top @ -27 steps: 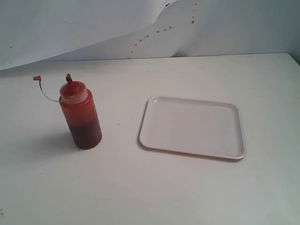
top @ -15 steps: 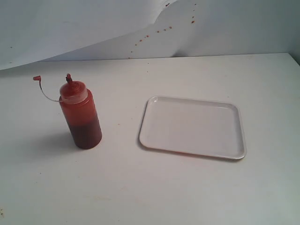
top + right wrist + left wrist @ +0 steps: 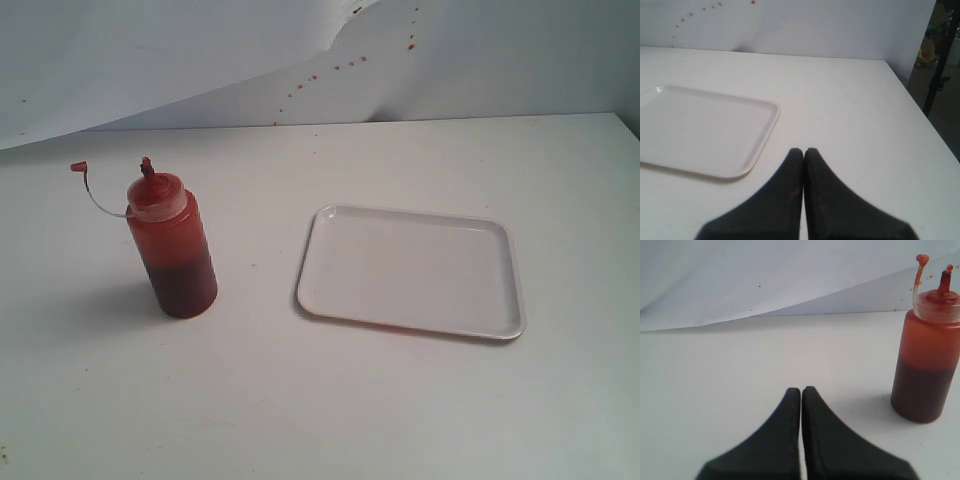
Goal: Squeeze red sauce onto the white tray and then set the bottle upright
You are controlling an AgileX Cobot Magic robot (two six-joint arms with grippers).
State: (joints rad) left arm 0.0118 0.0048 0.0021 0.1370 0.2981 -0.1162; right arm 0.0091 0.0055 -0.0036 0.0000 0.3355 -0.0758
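Looking from exterior: bottle (image 3: 172,250) upright on table (image 3: 300,420), well apart from tray (image 3: 412,272), on view's left. Sauce (image 3: 185,285) fills lower half. Tip cap (image 3: 78,166) off nozzle, out on tether. Tray bare, no blob. Neither of my arms in shot.
Left wrist: left gripper (image 3: 801,390) pressed together, holding nothing; bottle ahead, apart.
Right wrist: right gripper (image 3: 803,151) pressed together, empty; near tray corner, not touching.
My read: nothing done yet; grasp, squeeze, stand-up all left.

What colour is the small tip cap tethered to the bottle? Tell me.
Red; the tip cap shows best in the left wrist view.
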